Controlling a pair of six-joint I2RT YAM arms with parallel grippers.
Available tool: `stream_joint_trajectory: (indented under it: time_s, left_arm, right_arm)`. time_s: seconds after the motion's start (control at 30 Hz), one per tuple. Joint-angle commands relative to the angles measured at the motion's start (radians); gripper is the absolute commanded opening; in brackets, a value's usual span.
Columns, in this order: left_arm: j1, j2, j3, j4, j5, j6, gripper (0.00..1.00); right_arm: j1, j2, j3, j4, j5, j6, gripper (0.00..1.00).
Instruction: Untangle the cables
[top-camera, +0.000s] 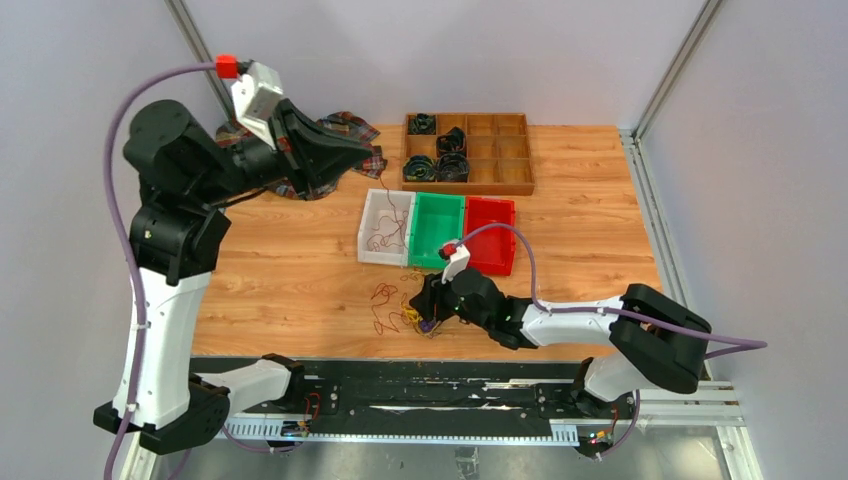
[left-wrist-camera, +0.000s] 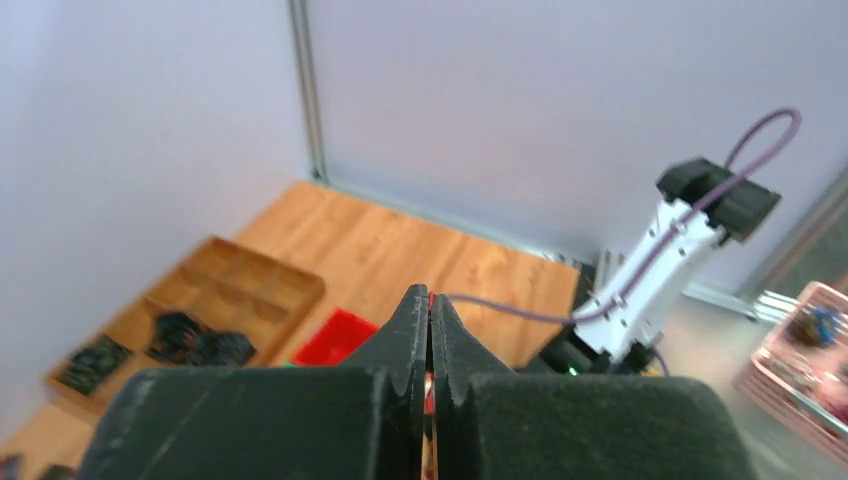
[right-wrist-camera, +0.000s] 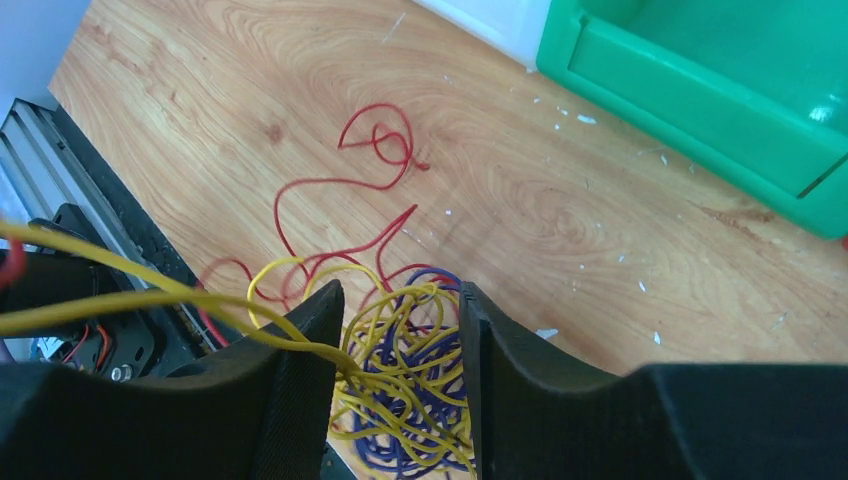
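A tangle of yellow and dark purple-blue cables (top-camera: 417, 321) lies near the table's front edge, with loose red cables (top-camera: 383, 296) beside it on its left. My right gripper (top-camera: 428, 302) is low over the tangle and open. In the right wrist view its jaws (right-wrist-camera: 398, 296) straddle the yellow and purple-blue tangle (right-wrist-camera: 420, 380), and a yellow strand runs off to the left. My left gripper (top-camera: 366, 152) is raised high at the back left with its jaws shut (left-wrist-camera: 430, 300). A thin red cable (top-camera: 392, 205) hangs from it to the white bin (top-camera: 370, 222), which holds more red cable.
A green bin (top-camera: 437, 203) and a red bin (top-camera: 492, 208) stand right of the white one. A wooden compartment tray (top-camera: 500, 150) at the back holds black coiled bands. A plaid cloth (top-camera: 345, 125) lies at the back left.
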Motion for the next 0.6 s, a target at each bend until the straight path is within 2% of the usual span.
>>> stream_joint_trajectory:
  time_s: [0.0,0.17,0.4,0.47,0.57]
  left_arm:
    - [0.003,0.021,0.129,0.142,-0.140,-0.021,0.01]
    - [0.002,0.029,0.210,0.230,-0.283,0.039,0.01]
    - [0.002,0.071,0.342,0.298,-0.401,0.091,0.01]
    - [0.003,0.073,0.339,0.271,-0.397,0.101,0.01]
    - [0.002,0.044,0.255,0.255,-0.388,0.115,0.01]
  right_arm:
    - [-0.009,0.028,-0.033,0.032,-0.003,0.042,0.47]
    - [-0.010,0.047,-0.051,0.037,-0.006,0.056,0.48]
    - [-0.003,0.044,-0.058,0.043,-0.007,0.054,0.53]
    - [-0.002,0.036,-0.062,0.046,-0.004,0.054,0.52]
    - [-0.002,0.009,-0.056,0.015,-0.004,0.043,0.50]
